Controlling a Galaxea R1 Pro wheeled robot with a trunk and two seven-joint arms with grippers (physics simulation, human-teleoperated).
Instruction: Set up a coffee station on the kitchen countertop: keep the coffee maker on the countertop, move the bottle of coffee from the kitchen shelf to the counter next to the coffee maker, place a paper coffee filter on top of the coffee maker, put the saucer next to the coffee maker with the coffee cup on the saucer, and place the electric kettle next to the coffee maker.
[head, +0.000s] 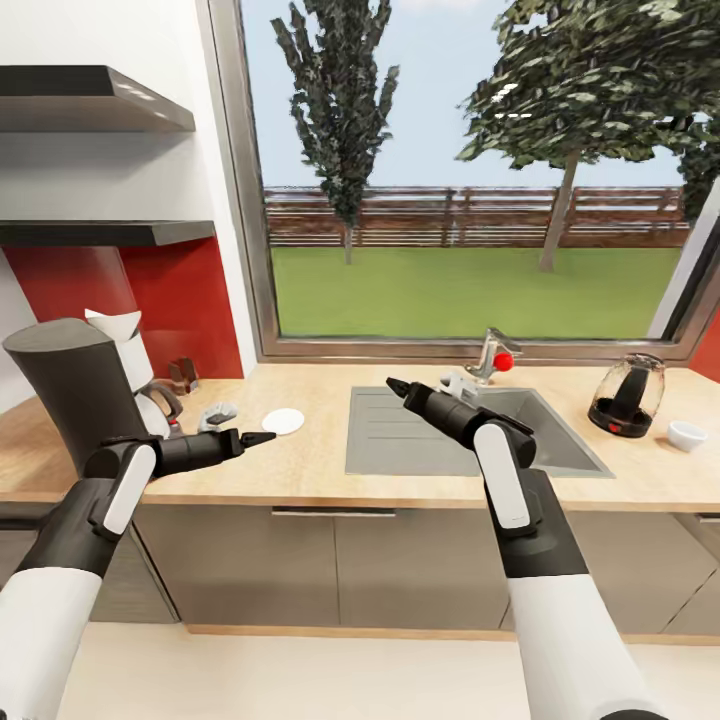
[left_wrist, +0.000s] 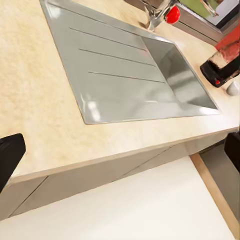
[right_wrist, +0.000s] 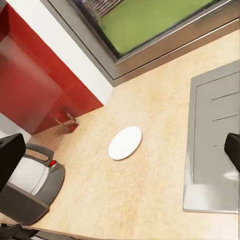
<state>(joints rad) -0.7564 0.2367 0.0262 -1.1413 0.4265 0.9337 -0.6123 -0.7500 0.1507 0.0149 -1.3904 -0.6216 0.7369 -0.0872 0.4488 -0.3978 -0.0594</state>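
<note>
- So, nearest: both arms hang over the counter's (head: 300, 470) front edge. Left gripper (head: 262, 438) points toward the sink; right gripper (head: 395, 386) is over the sink's (head: 400, 435) drainboard. Neither holds anything. In the head view both tips look pinched together, yet each wrist view shows the fingers (left_wrist: 9, 157) at opposite edges w/ a wide gap, so I judge both open.
- Coffee maker (head: 75, 395) stands at the counter's left end, dark column w/ white filter basket up top and glass carafe at its side. That part looks done. Can't tell if a paper filter sits on it.
- Saucer (head: 283, 421) lies flat and bare on the wood, betw. the maker and the sink, near the maker. Plain white disc. Prob. already placed; cup not on it yet.
- Cup (head: 687, 435), small and white, sits at the far right end, well apart from the saucer. Left to do.
- Kettle (head: 626, 396), clear glass w/ dark base, black handle and red dot, stands just beside the cup, right of the sink. Still to be brought over.
- Something small and dark (head: 183, 375) stands by the red wall behind the maker; too small to tell if it's the coffee bottle.
- Wall shelves (head: 100, 100) up left show no bottle from this angle.
</note>
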